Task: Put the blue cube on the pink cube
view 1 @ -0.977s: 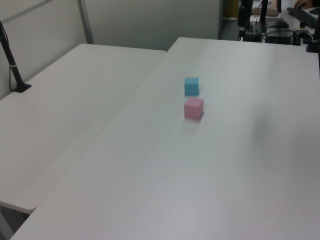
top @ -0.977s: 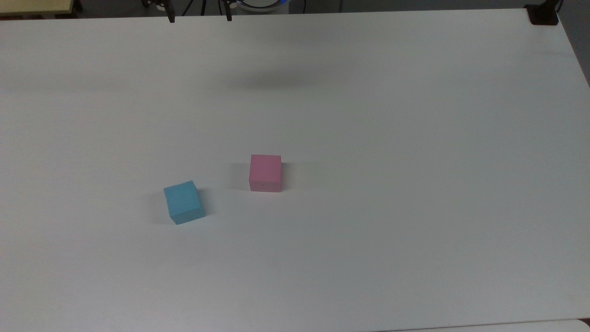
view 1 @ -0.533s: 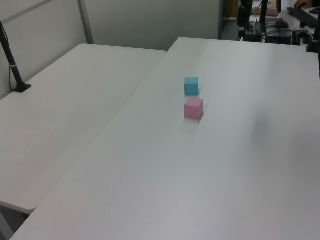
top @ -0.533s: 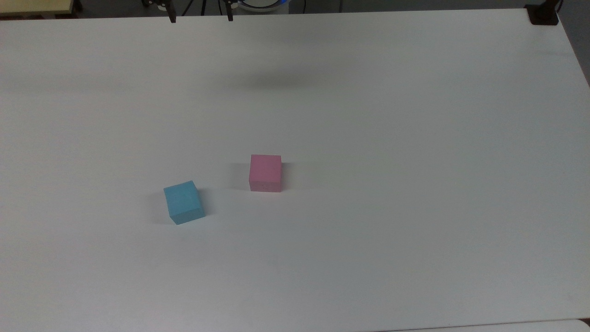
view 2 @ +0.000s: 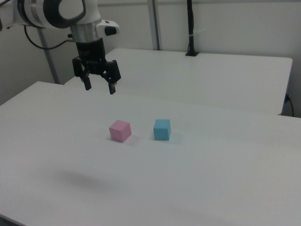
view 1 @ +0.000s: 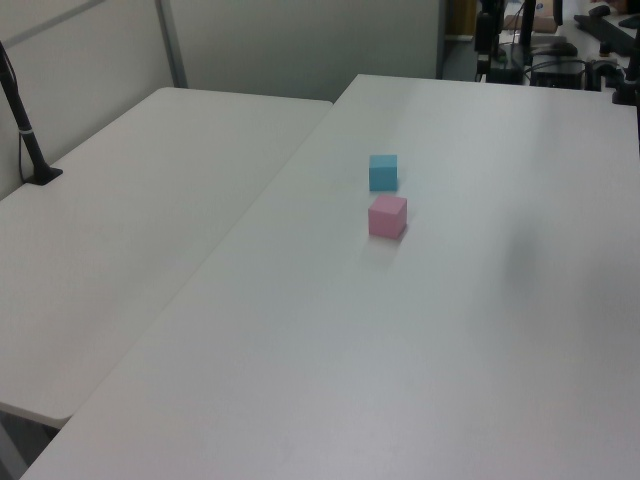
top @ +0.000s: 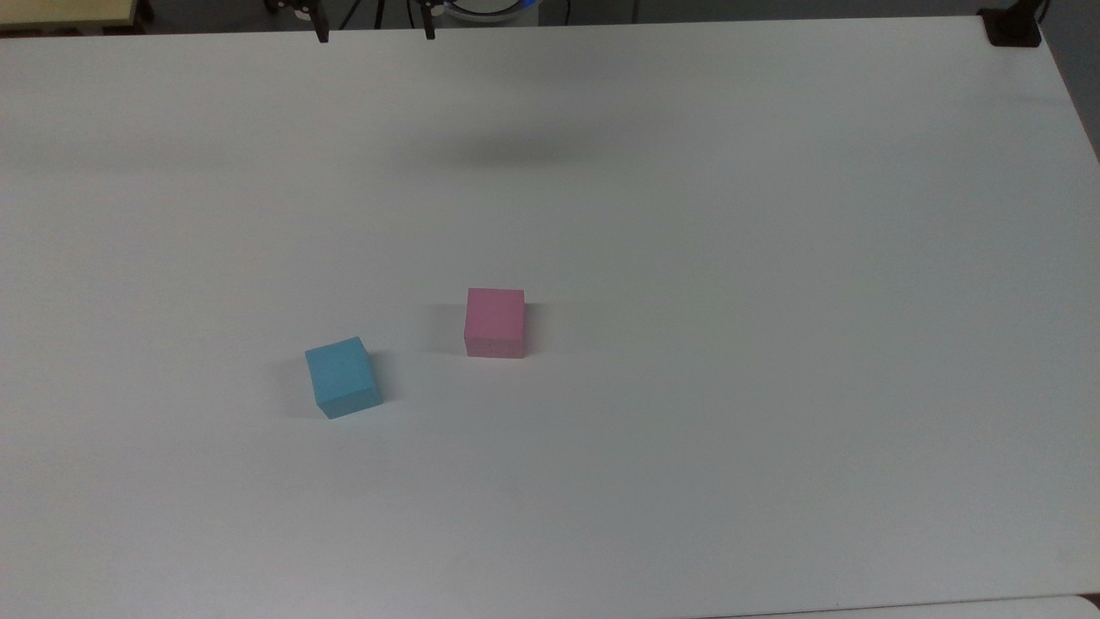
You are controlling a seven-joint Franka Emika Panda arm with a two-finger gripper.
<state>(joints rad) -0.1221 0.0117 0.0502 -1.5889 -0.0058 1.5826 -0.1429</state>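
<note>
The blue cube (top: pixel 343 376) rests on the white table (top: pixel 687 258), at the top view's lower left of the pink cube (top: pixel 495 321); a small gap separates them. The left view has the blue cube (view 1: pixel 383 172) just behind the pink cube (view 1: pixel 387 216). In the right view the pink cube (view 2: pixel 120 130) sits left of the blue cube (view 2: pixel 162 129). My gripper (view 2: pixel 99 87) hangs open and empty well above the table, up and to the left of the pink cube in the right view. Its two fingertips (top: pixel 320 36) poke in at the top view's upper edge.
A second white table (view 1: pixel 120 230) adjoins on the left view's left, with a black post (view 1: pixel 25 130) clamped to it. Another black post (view 2: pixel 190 28) stands on the far table in the right view. A black clamp (top: pixel 1012 27) sits at the top view's upper right corner.
</note>
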